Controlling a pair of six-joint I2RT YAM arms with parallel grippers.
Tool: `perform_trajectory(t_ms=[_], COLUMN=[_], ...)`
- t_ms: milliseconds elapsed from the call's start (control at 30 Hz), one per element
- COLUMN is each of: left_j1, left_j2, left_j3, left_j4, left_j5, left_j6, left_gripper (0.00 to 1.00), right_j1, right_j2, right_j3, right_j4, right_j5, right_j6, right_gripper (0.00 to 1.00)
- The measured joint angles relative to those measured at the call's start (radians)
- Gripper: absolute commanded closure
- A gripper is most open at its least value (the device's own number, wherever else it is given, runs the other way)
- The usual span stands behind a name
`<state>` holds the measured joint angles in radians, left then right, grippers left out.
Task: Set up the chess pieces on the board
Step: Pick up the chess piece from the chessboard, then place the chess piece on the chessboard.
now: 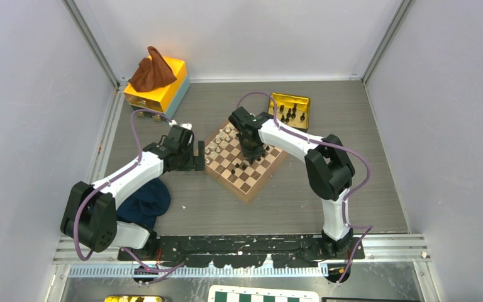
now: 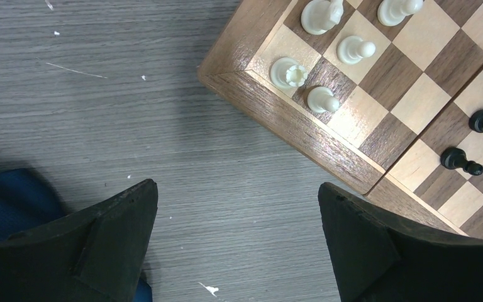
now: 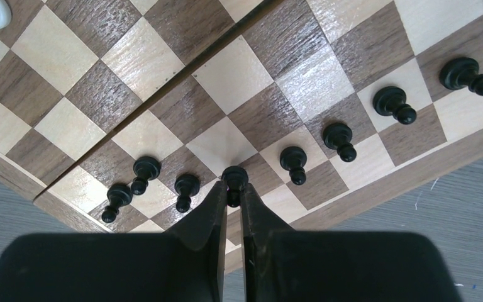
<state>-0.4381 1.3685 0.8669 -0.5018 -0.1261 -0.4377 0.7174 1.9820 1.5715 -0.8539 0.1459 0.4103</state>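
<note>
Far left on the table point(image 1: 352, 189): a yellow box point(image 1: 163, 94) with a brown cloth point(image 1: 153, 72) bunched on top. Nearer me on the left, a blue cloth point(image 1: 143, 201) lies by my left arm's base.

Left claw point(image 2: 238, 239): wide, nothing in it. It hangs over bare table just beside the left corner of the board point(image 1: 255, 178), not touching it.

The board sits mid-table, turned corner-on to me. Cream pieces point(image 2: 352, 49) stand on its far-left squares, by the corner the left wrist camera sees.

Black chess pieces point(image 3: 338, 137) stand in a row along the board's near-right edge, about one to a square. The two at the left end of that row are staggered, and I can't tell if they share a rank.

Right claw point(image 3: 233, 192): narrow, pinched on the head of one black pawn point(image 3: 234, 176) in the middle of that row. The pawn is upright. Its base looks to be on a square one row in from the rim, but I can't tell whether it touches down or sits just off the wood. Neighbour pawns are close on both sides and clear of the fingers.

Far right of the board, apart from it: a yellow tin point(image 1: 277, 100) with more black pieces standing inside. They are too small to tell the types.
</note>
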Motion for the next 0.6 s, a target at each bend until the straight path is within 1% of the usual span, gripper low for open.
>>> perform_trajectory(t_ms=[600], left_j1=[0.000], left_j2=[0.000], left_j3=[0.000], left_j4=[0.005], left_j5=[0.007], left_j6=[0.000], left_gripper=[0.01], right_j1=[0.000], right_j2=[-0.029], right_j3=[-0.063], right_j4=[0.006], right_j5=[0.006], right_j6=[0.011], right_gripper=[0.94])
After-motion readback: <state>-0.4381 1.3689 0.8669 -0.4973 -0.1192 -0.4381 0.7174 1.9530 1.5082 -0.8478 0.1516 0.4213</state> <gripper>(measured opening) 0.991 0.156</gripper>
